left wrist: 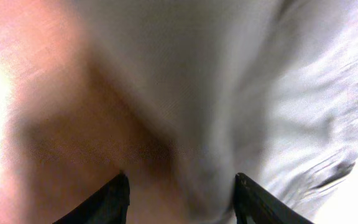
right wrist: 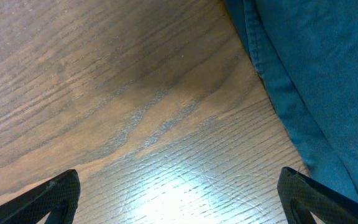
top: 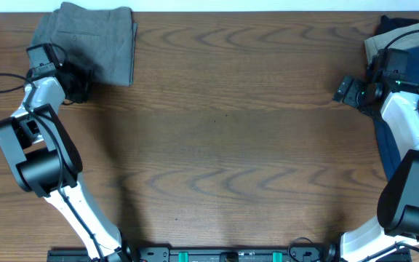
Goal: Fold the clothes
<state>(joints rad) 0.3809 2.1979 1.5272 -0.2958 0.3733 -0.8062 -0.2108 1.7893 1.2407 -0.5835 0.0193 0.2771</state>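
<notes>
The left tool (top: pixel 77 89) reaches to 10 o'clock, released, beside the grey shorts (top: pixel 93 36). The right tool (top: pixel 349 90) hovers at 3 o'clock, also released. That makes three garments: those shorts, one navy garment (top: pixel 385 149), one tan garment (top: pixel 413 35).

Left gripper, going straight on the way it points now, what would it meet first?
Probably the grey shorts, filling the blurred view just ahead of the left gripper, its fingers open; depth is unclear.

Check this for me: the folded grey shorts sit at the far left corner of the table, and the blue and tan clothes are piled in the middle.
Wrong on one count. The overhead view shows the blue garment and tan garment piled at the right edge of the table, not the middle. The folded grey shorts do sit at the far left corner.
</notes>
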